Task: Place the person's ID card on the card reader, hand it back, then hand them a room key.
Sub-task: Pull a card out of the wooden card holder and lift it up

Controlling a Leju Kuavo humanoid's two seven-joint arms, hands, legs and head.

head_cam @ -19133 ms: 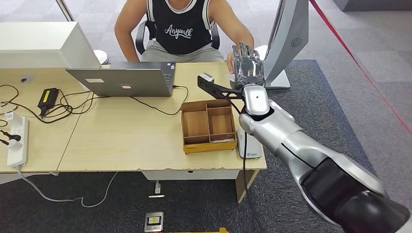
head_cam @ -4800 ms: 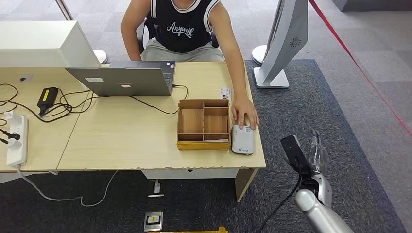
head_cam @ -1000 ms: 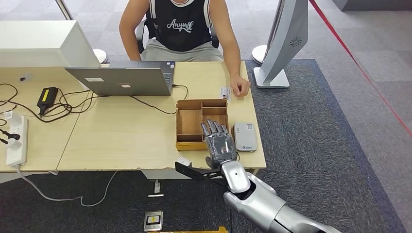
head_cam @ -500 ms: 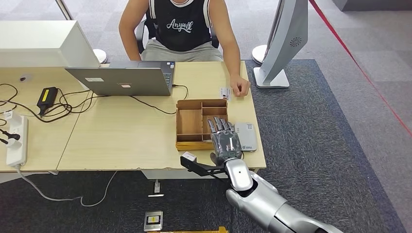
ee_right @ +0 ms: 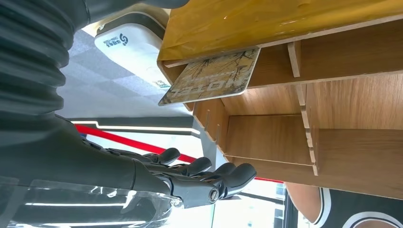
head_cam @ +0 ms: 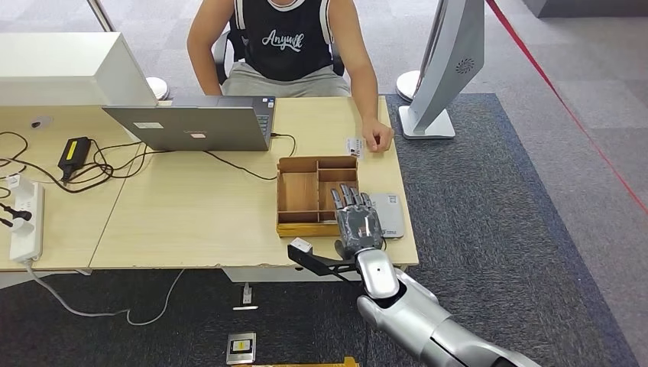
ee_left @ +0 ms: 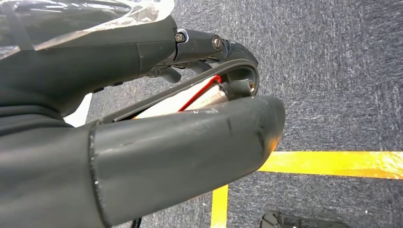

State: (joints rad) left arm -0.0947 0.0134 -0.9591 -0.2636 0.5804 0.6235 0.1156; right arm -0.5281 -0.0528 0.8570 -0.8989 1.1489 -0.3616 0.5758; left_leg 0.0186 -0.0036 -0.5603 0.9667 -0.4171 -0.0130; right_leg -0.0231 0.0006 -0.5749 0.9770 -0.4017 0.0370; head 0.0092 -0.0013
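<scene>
Grey carpet lies around a wooden desk [head_cam: 191, 222], where a person [head_cam: 286, 42] sits at the far side. Over the near edge, the right hand [head_cam: 358, 222] hovers empty, fingers straight and apart, above the tray [head_cam: 298, 191] and card reader [head_cam: 390, 216]. A room key [ee_right: 211, 76] lies in the tray's near compartment. An ID card [head_cam: 353, 146] rests beside the person's hand [head_cam: 377, 138]. Whether the left hand [ee_left: 142, 137] is closed cannot be told.

Head view looks down on the wooden tray [head_cam: 317, 191]; right wrist view shares it close-up [ee_right: 332, 95].
</scene>
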